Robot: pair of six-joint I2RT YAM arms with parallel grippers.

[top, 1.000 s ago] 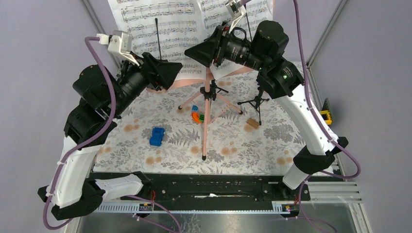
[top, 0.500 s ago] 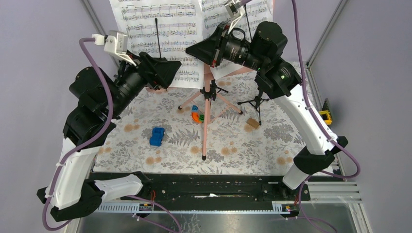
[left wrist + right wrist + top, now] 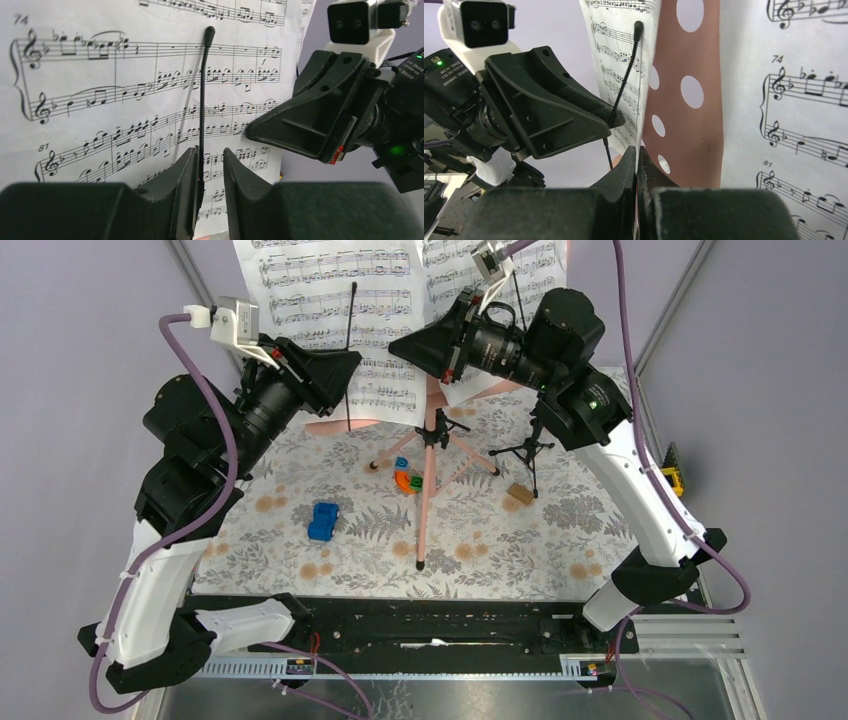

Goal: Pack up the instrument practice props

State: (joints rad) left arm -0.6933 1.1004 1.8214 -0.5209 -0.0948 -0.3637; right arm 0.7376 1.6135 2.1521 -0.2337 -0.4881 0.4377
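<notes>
— How many sheet-music pages [image 3: 320, 290]?
— Two, on one pink rack [image 3: 689, 100].
— Tripods?
— Two: the rack's pink tripod [image 3: 429, 490] and one small black tripod [image 3: 527, 450] near the tabletop's [image 3: 480, 540] right edge.
— Toys?
— One blue car [image 3: 323, 521], one tan block [image 3: 518, 493], and a few small blue, orange and green pieces.

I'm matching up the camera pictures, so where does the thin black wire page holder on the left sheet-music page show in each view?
Top external: the thin black wire page holder stands upright, upper left of centre.
Left wrist: centre, rising out of the left tool.
Right wrist: upper centre, slanting down to the left.
Shared landmark: the white printed sheet-music page behind it.
</notes>
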